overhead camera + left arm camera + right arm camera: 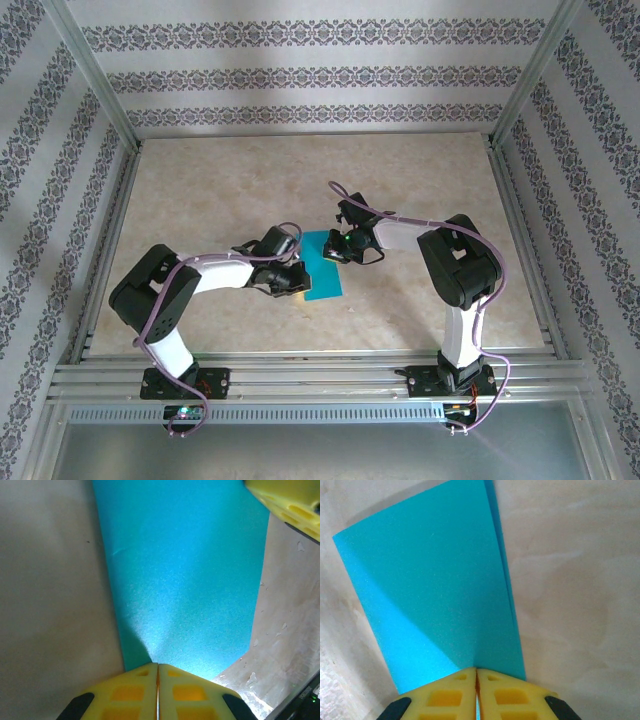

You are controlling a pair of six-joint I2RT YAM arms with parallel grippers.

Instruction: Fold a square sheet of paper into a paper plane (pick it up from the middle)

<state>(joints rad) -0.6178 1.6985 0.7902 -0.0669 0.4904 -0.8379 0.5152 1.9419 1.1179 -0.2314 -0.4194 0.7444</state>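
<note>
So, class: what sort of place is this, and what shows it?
Likely a robotics lab test cell: left arm and right arm bolted to a metal rail, inside patterned backdrop walls.

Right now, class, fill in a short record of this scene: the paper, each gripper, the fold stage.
paper: teal sheet flat on the table, two layers showing along one edge
left gripper: shut, tips at the sheet's edge; grip unclear
right gripper: shut on the sheet, at the side across from the left gripper
fold stage: no plane shape yet
</note>
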